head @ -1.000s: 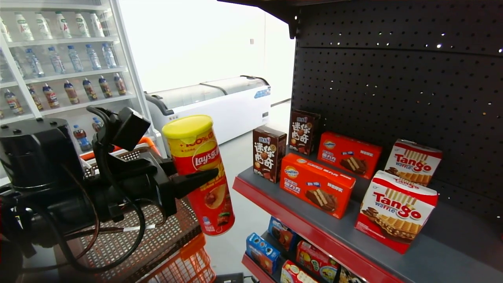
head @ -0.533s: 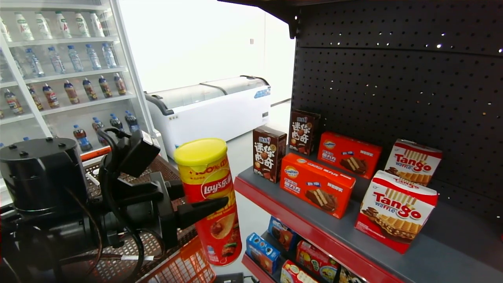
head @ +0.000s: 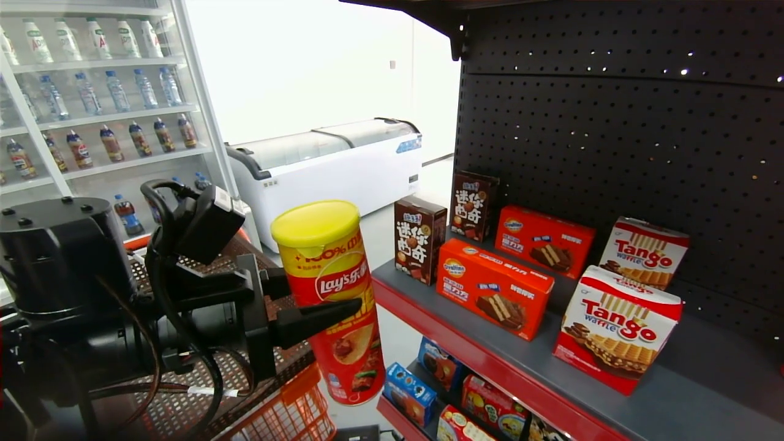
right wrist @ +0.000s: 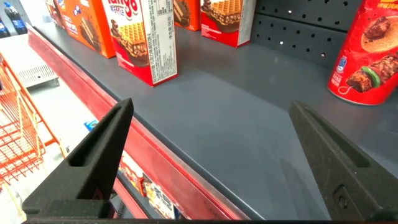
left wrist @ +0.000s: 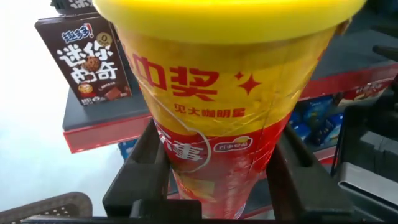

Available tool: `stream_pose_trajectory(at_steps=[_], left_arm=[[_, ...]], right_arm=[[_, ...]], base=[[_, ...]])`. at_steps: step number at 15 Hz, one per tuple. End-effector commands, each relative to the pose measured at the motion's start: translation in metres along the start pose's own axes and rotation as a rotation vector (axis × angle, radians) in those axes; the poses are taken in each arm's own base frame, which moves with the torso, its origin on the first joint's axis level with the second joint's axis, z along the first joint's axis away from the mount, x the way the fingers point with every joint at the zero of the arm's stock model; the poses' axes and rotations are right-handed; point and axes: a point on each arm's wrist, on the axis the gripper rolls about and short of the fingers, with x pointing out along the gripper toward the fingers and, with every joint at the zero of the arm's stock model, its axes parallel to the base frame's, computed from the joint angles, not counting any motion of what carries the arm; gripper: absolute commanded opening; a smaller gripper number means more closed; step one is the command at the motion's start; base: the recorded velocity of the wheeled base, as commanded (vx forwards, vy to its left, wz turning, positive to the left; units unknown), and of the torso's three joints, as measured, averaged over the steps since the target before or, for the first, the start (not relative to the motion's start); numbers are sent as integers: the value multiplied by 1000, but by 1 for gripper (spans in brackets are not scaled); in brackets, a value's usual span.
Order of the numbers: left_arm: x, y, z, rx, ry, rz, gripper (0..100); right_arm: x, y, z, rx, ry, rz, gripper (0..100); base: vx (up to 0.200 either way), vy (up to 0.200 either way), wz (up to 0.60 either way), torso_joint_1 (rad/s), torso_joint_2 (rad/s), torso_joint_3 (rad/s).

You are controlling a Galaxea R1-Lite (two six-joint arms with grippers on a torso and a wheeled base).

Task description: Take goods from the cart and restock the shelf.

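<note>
A tall red chips can [head: 334,300] with a yellow lid hangs upright in the air just left of the shelf's [head: 429,318] red front edge, over the cart [head: 275,404]. My left gripper [head: 306,300] is shut on the can's middle. In the left wrist view the can [left wrist: 217,106] sits between both black fingers [left wrist: 140,177], with the shelf [left wrist: 106,121] beyond. My right gripper [right wrist: 214,168] stands open over bare grey shelf board [right wrist: 236,112], holding nothing. A second red chips can [right wrist: 370,56] stands on that board.
Brown boxes [head: 419,239], orange boxes [head: 493,288] and waffle boxes [head: 615,327] stand along the shelf, with bare board in front of them. A lower shelf holds blue and red packs [head: 410,392]. A drinks cooler [head: 92,98] and a chest freezer [head: 331,165] stand behind.
My left gripper and the can moved right toward the shelf edge, dropping first and then rising slightly in the last half second.
</note>
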Motion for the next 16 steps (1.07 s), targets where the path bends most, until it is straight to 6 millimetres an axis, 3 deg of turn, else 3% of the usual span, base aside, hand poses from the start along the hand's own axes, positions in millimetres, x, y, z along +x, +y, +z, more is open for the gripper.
stream_pose_trajectory(at_steps=[1,6,16], left_arm=[[0,-2,0,3,0,-17,0],[2,-5,0,5,-2,-69,0],[7,-23,-5,7,13,-151,0]], right_arm=[[0,0,0,0,2,1,100],[0,0,0,0,1,1,100],[0,0,0,-2,1,1,100]], base=[[0,0,0,0,0,0],[0,0,0,0,0,0],[0,0,-600,3,1,4]])
